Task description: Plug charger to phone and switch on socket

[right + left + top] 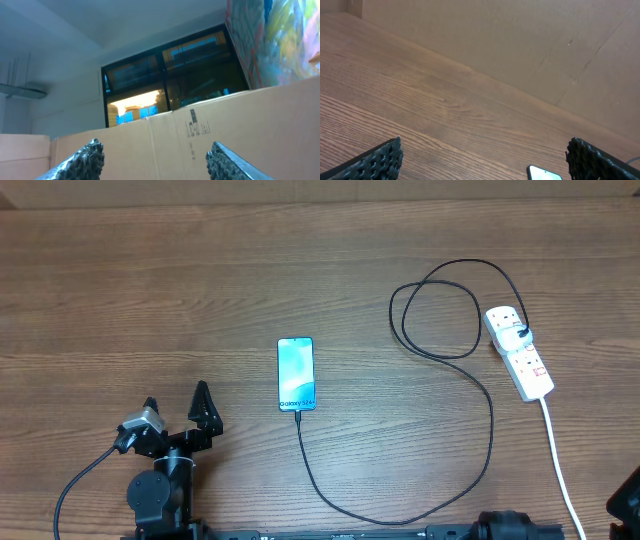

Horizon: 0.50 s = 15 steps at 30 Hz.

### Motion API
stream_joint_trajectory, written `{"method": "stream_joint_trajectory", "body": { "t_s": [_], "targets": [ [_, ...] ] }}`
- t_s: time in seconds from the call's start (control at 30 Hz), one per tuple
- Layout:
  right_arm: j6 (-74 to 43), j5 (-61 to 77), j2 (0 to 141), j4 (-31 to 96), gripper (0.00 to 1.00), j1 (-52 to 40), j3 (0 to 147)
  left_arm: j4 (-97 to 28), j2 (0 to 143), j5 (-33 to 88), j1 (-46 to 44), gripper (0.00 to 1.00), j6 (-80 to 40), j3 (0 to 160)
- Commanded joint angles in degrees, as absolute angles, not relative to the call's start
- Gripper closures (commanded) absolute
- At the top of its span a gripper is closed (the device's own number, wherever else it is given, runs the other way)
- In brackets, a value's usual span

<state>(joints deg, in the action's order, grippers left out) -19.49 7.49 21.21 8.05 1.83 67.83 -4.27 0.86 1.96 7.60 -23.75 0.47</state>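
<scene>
Brown table top [150, 280]: wood grain, matt. Slim rectangular phone [296, 373]: glossy glass-like screen. Elongated white power strip [519, 352]: smooth plastic, slight sheen. Thin black cable [491, 430]: matt, rubbery. Beige back wall [520, 40]: matt cardboard, creased. Left gripper [484, 150], black finger pads [382, 161]: studded, rough.

Phone: we find the slim rectangular smartphone with a blue-white screen [296, 374] lying flat on the brown wooden table [120, 280], near its middle.
Charger: we trace the thin black cable [491, 430] from the phone's near end, towards us, right, then away through a loop to the socket.
Socket: the elongated white plastic power strip [520, 355] lies well right of the phone, the cable's plug on its rear half.
Cord: the thick white cord [559, 465] leaves the strip's near end.
Left gripper [177, 405]: front-left of the phone, apart.
</scene>
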Motion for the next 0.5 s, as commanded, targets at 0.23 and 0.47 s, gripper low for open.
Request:
{"method": "stream_joint_trajectory", "body": {
  "t_s": [0.23, 0.47],
  "targets": [
    [-19.7, 7.6, 21.3, 7.4, 0.3, 1.6, 68.0, -4.3, 0.5, 2.4, 7.6, 0.0, -22.5, 0.3],
    [-19.7, 7.6, 21.3, 7.4, 0.3, 1.6, 68.0, -4.3, 0.5, 2.4, 7.6, 0.01, -22.5, 0.3]
  ]
}}
